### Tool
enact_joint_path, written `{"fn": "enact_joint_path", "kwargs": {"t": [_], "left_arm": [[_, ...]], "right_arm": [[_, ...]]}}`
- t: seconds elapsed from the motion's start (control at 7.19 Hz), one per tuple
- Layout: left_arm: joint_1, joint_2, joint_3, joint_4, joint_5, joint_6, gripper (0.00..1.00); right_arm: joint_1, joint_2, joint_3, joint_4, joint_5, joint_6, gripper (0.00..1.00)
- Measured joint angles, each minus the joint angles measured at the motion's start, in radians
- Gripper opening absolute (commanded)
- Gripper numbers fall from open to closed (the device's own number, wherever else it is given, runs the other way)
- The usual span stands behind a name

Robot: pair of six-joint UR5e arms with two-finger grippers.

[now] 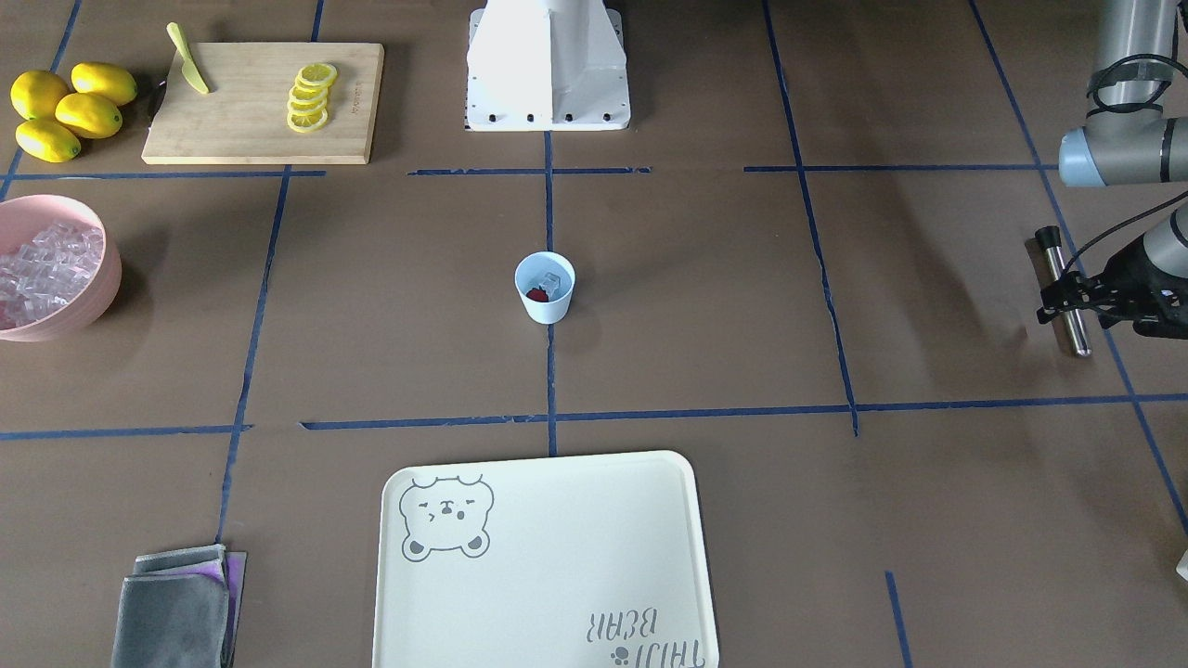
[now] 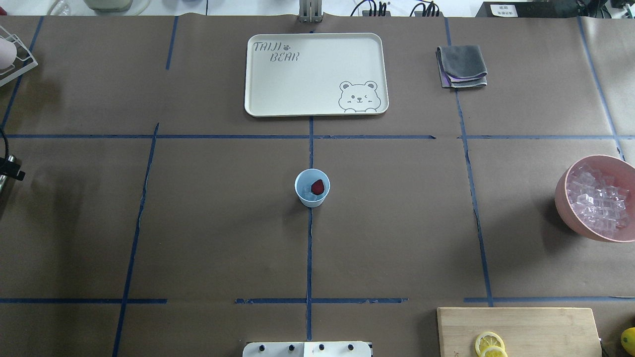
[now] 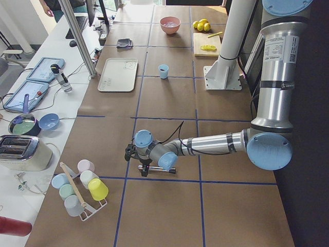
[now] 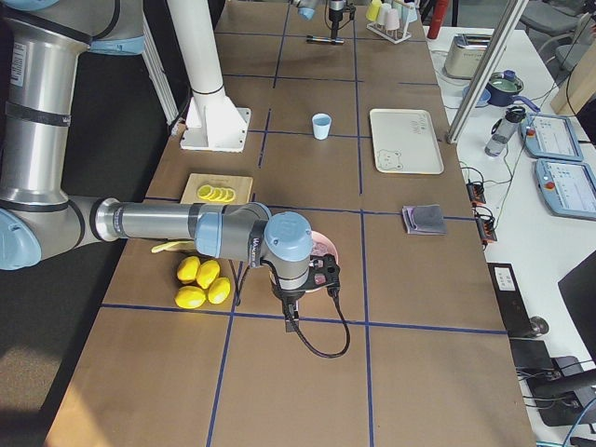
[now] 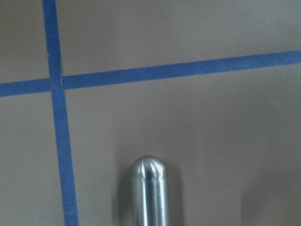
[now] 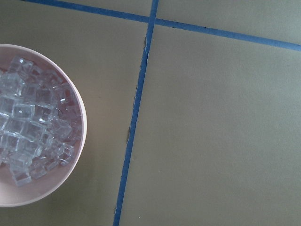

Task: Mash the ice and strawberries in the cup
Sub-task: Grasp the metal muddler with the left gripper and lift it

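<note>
Overhead exterior view: we read "TAIJI BEAR" on the cream tray (image 2: 317,74). The cup (image 2: 312,198), holding the strawberry (image 2: 317,187) and ice (image 1: 551,283), stands mid-table, well apart from both grippers. The left gripper (image 1: 1067,304) straddles a steel rod (image 1: 1058,269); the right gripper (image 4: 326,277) hangs near the pink bowl (image 2: 563,198). Neither is closed.

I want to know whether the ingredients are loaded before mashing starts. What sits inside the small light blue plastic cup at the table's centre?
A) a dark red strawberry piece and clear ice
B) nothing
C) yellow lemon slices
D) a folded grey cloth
A: the overhead view shows the dark red strawberry piece inside the light blue cup, and the front-facing view shows a clear ice cube beside it.
</note>
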Motion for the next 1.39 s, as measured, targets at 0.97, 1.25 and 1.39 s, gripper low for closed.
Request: {"fn": "enact_joint_path", "kwargs": {"t": [0.97,1.25,1.39], "left_arm": [[0.003,0.005,-0.005,0.0,0.001,0.01,0.0],[-0.011,0.004,-0.098,0.0,-0.001,0.015,0.03],[-0.025,0.001,-0.181,-0.001,-0.003,0.043,0.04]], "right_arm": [[0.0,-0.001,0.016,0.0,0.0,0.0,1.0],[0.0,-0.002,0.021,0.0,0.0,0.001,1.0],[0.0,-0.003,0.025,-0.001,0.001,0.001,1.0]]}}
